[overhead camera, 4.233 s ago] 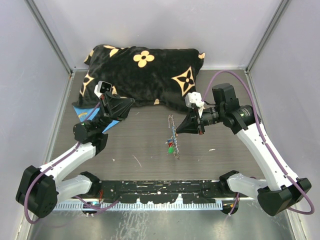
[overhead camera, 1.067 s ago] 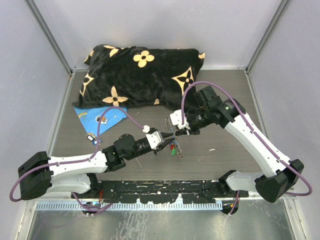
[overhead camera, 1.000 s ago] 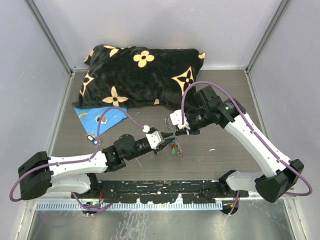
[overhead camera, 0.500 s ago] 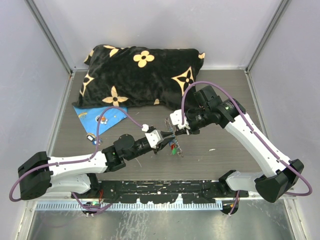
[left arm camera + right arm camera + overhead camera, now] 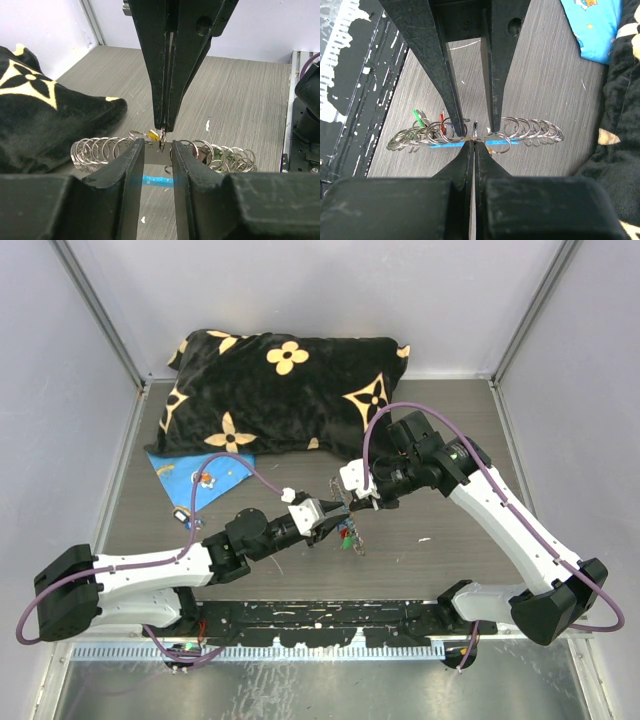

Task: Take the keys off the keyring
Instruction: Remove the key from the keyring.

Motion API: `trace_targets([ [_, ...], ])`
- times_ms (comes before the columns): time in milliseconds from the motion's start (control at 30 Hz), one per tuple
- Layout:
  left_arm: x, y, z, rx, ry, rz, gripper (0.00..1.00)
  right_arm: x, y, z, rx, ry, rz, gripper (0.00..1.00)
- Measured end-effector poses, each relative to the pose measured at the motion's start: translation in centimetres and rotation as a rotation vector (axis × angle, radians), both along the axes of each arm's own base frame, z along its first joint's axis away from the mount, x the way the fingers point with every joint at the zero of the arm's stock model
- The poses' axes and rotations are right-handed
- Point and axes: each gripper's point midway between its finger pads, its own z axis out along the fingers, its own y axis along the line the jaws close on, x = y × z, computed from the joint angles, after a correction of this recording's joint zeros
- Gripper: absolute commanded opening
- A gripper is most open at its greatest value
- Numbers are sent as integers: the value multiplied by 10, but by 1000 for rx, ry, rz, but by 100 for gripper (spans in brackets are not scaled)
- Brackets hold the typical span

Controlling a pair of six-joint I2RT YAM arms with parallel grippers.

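The two arms are bolted at the near edge of the bench and both reach in to one spot at its middle. The left tool comes in from the near left. Its two fingers stand apart with a narrow gap, one on each side of one loop at the middle of the row of rings. I cannot tell whether they touch the metal.

The keyring is held up above the bench between the two tools. It is a long row of overlapping grey wire loops with a light-blue strip running along under its middle. The keys are bunched at the end of the row nearer the arm bases. A green one and a red one show there, and the others are too small to make out.

The right tool comes down from the far right, its fingers pressed together. It is clamped on one loop at the middle of the row, and that loop stands up on edge in the left tool's gap.

Further back on the left a blue cloth lies flat, well apart from the rings. Behind it a black cushion with cream flower shapes lies along the far side of the bench.
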Motion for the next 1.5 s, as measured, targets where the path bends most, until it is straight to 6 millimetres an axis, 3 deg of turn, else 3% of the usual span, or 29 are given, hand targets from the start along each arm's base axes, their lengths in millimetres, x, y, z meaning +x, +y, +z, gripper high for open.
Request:
trace_targets([
  [300,0,10,18,-40,-16,21,31,-5,3,2,16,11,19,1],
  [833,-2,7,8,-11,-5,4,26,-5,4,2,18,14,21,1],
  [1000,-2,4,4,2,1,-3,20,-5,3,2,17,14,21,1],
  [1133,-3,2,3,7,5,-11,9,-5,3,1,14,14,19,1],
  [1333,-4,1,3,11,9,-18,8,-5,3,1,15,11,21,1],
  [1400,-4,1,3,12,12,-19,1,-5,3,1,14,11,21,1],
  [1500,-6,1,2,11,24,-24,0,-5,3,0,13,12,22,1],
])
